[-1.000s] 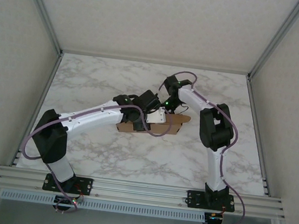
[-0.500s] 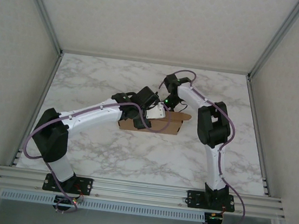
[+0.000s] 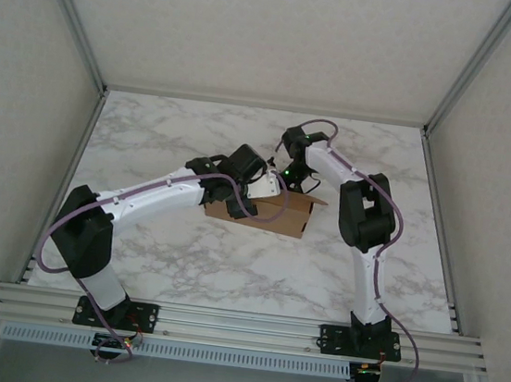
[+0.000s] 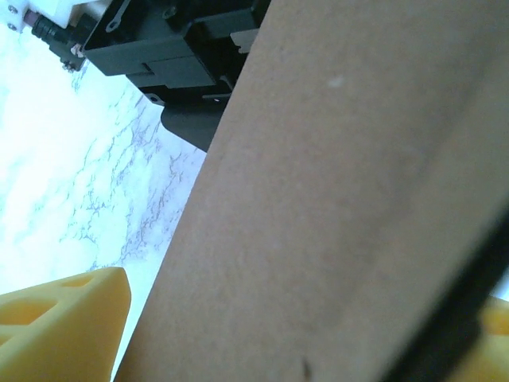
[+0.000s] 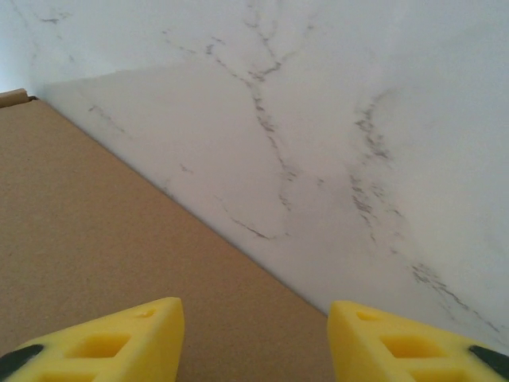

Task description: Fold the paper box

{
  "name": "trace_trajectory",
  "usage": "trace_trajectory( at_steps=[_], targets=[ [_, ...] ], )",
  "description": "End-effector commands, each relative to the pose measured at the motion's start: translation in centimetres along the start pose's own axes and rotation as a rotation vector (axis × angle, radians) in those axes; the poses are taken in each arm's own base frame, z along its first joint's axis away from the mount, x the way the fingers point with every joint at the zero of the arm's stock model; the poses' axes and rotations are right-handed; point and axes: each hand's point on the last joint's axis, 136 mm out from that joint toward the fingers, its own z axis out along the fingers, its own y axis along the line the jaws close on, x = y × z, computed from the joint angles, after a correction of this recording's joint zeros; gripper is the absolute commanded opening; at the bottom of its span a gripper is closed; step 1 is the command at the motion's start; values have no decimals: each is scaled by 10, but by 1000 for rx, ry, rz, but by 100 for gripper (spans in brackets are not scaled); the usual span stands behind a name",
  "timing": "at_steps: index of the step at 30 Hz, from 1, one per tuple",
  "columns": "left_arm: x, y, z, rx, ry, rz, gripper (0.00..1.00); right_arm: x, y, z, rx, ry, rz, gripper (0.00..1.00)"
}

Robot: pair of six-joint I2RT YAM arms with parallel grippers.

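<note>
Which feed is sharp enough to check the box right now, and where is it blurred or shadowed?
Top external: even light, sharp, but the box is small and partly under the arms. Left wrist: the box sits close to the lens, a soft brown blur. Right wrist: the table veins are crisp, a faint shadow runs beside the box edge, the yellow fingers are slightly soft.

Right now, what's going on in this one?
A brown paper box sits in the middle of the marble table, apparently partly formed, with a flap jutting at its right end. The left hand is at the box's far side, open, with a cardboard panel between its spread fingers. The right hand hangs open over the box's far edge, holding nothing.
</note>
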Motion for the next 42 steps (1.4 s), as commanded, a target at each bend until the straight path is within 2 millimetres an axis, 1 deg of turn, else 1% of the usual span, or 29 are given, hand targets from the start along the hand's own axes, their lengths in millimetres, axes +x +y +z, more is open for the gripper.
trace_trajectory(
  at_steps=[1,6,10,11,13,17,21,26,29,35,42],
  targets=[
    [-18,32,-14,-124,-103,-62,83,12,13,-23,1,-15,-3,53],
    [-24,35,-26,-134,-139,-76,87,7,17,-34,7,-58,-23,55],
    [-26,35,-31,-128,-158,-81,91,7,17,-35,7,-59,-21,56],
    [-26,34,-29,-123,-155,-81,92,7,16,-34,6,-54,-20,56],
    [-25,31,-26,-113,-151,-82,99,8,16,-31,3,-50,-16,56],
    [-24,29,-23,-107,-152,-87,100,10,12,-27,-1,-43,-9,56],
    [-24,28,-25,-107,-152,-87,100,11,11,-24,-3,-47,-7,56],
    [-24,17,-24,-104,-141,-68,100,12,12,-23,-13,-61,-12,56],
    [-24,9,-25,-103,-137,-58,100,11,14,-26,-19,-78,-19,56],
    [-25,11,-36,-149,-156,-66,100,12,24,-37,-46,-122,-43,55],
    [-22,4,-41,-188,-147,-51,100,20,27,-39,-57,-139,-67,54]
  ],
)
